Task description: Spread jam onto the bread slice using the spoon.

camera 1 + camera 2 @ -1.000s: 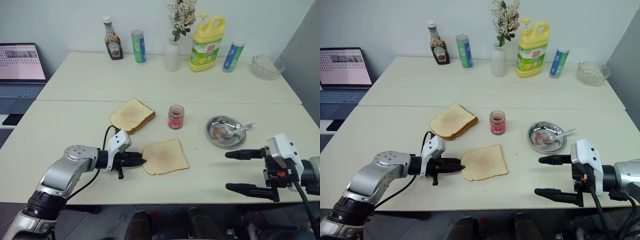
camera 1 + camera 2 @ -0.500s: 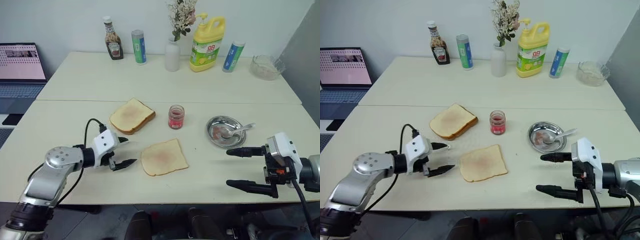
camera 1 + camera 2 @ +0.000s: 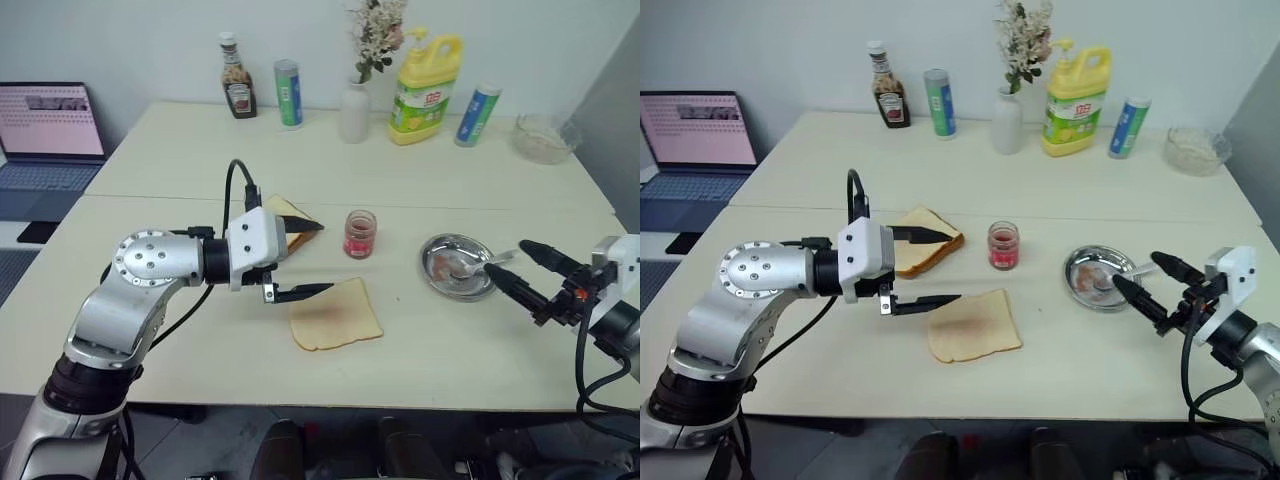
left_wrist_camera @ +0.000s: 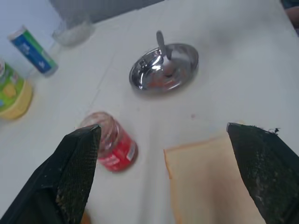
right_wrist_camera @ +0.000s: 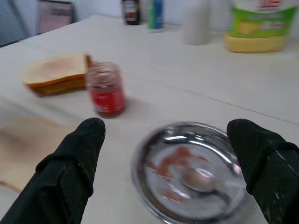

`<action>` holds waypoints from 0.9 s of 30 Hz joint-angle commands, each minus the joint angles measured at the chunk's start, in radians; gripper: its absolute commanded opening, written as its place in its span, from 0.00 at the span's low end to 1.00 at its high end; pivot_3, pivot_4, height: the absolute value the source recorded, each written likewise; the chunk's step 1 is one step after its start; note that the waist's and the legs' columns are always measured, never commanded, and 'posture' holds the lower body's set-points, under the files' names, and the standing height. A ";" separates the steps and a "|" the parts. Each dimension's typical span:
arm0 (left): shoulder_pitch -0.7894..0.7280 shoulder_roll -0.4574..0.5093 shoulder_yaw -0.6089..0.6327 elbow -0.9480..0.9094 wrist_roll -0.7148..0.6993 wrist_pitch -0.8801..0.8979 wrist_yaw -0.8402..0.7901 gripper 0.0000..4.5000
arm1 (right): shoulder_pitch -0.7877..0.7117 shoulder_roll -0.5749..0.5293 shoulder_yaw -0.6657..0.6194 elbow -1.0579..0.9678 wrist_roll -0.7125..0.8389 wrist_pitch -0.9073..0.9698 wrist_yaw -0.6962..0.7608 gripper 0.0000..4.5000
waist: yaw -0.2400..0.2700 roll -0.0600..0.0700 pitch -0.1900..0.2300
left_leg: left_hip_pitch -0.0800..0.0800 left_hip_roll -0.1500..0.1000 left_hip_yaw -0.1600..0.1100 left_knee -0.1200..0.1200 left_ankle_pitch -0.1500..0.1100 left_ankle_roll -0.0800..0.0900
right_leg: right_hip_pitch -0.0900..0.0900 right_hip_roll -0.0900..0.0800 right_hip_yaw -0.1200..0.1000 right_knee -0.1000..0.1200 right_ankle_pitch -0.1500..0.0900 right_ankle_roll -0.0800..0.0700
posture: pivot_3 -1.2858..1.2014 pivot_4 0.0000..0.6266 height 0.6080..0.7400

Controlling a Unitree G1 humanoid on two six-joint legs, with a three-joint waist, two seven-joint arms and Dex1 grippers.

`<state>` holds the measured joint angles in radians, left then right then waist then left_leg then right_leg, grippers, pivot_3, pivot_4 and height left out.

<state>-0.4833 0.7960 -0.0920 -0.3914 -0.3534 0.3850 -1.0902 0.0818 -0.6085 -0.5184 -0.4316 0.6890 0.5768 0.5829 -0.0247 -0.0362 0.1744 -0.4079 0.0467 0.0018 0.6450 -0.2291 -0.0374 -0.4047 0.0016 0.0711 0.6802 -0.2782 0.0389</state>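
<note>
Left end effector [image 3: 305, 258] hangs above the surface [image 3: 180, 180], fingers spread, gripping nothing, just left of the bread [image 3: 337, 315]. Jam [image 3: 359, 233] stands beyond it. Right end effector [image 3: 525, 270], also wide and unladen, points at the spoon [image 3: 478, 262] in the dish [image 3: 458, 266].

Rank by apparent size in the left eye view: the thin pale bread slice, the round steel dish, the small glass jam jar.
1. Thin pale bread slice.
2. Round steel dish, slightly smaller.
3. Small glass jam jar, clearly smallest.
</note>
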 commanded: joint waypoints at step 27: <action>-0.077 -0.058 -0.109 -0.078 -0.034 0.117 -0.021 0.99 | -0.500 0.119 -0.020 0.810 0.040 0.054 -0.075 1.00 | -0.009 0.005 0.001 | 0.002 0.002 0.000 0.000 0.000 0.000 | 0.000 0.004 0.001 0.001 0.000 -0.001 | 0.52 0.24 1.00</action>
<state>-0.5506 0.7399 -0.2090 -0.4437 -0.3867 0.5152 -1.1189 -0.3879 -0.4713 -0.5268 0.3784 0.7242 0.6481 0.4938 -0.0338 -0.0310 0.1752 -0.4060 0.0482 0.0019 0.6447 -0.2289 -0.0370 -0.4044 0.0051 0.0722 0.6809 -0.2778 0.0379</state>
